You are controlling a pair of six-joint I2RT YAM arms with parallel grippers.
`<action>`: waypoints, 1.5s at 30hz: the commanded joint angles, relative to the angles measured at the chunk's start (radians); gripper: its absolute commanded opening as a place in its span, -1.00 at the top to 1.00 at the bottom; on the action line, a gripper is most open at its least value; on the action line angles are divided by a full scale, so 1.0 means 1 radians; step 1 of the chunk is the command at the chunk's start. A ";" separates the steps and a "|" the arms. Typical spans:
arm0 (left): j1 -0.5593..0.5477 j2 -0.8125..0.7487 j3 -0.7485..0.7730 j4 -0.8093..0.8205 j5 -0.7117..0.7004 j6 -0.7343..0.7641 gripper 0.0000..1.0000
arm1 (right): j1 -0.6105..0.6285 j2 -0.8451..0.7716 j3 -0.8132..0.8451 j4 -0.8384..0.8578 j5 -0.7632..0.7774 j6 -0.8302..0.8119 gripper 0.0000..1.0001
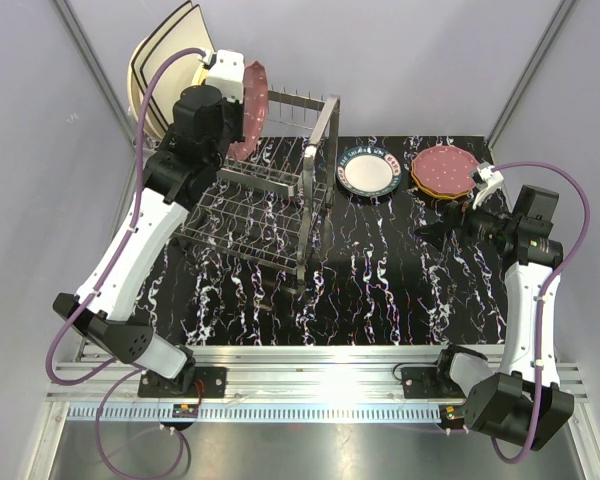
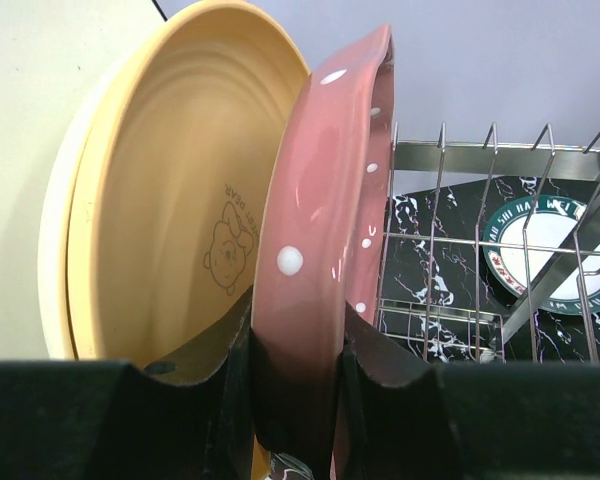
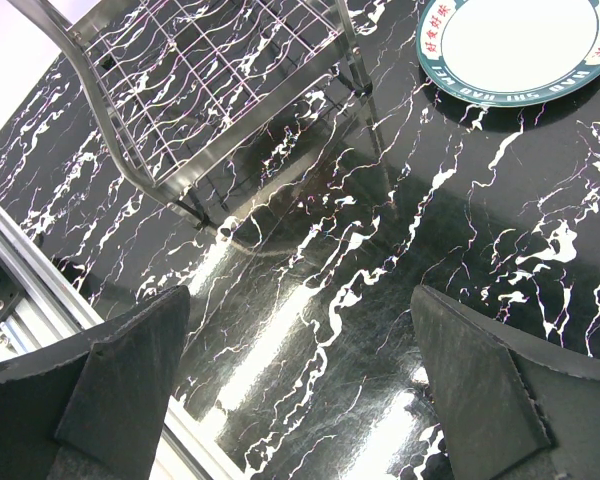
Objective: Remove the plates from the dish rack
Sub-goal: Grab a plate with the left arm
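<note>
Left wrist view: the left gripper (image 2: 298,395) is clamped on the maroon dotted plate (image 2: 325,230), which stands upright near the middle of the dish rack (image 2: 500,155), beside a yellow plate (image 2: 170,200). The grasp looks made, so the next move is probably a straight lift clear of the prongs (image 2: 441,170). The right gripper (image 3: 300,380) hangs with its jaws apart and empty.

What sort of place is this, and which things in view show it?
Probably a robot lab cell, not a kitchen: left arm and right arm bolted to a metal rail, plain walls around a black marbled table, a dish rack holding plates.
</note>
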 commanded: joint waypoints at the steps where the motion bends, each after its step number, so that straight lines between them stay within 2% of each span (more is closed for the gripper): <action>1: 0.015 -0.048 0.044 0.181 -0.062 0.078 1.00 | 0.005 -0.017 0.006 -0.002 -0.017 -0.020 -0.99; 17: 0.015 -0.037 0.164 0.244 -0.058 0.112 1.00 | 0.004 -0.017 0.008 -0.005 -0.015 -0.025 -1.00; 26: 0.016 -0.045 0.175 0.236 -0.019 0.094 1.00 | 0.005 -0.014 0.006 -0.005 -0.013 -0.025 -0.99; 37: 0.013 -0.071 0.278 0.187 0.108 -0.084 1.00 | 0.005 -0.014 0.005 -0.005 -0.013 -0.025 -0.99; 45: 0.015 -0.105 0.296 0.162 0.229 -0.284 1.00 | 0.005 -0.012 0.003 -0.004 -0.012 -0.025 -0.99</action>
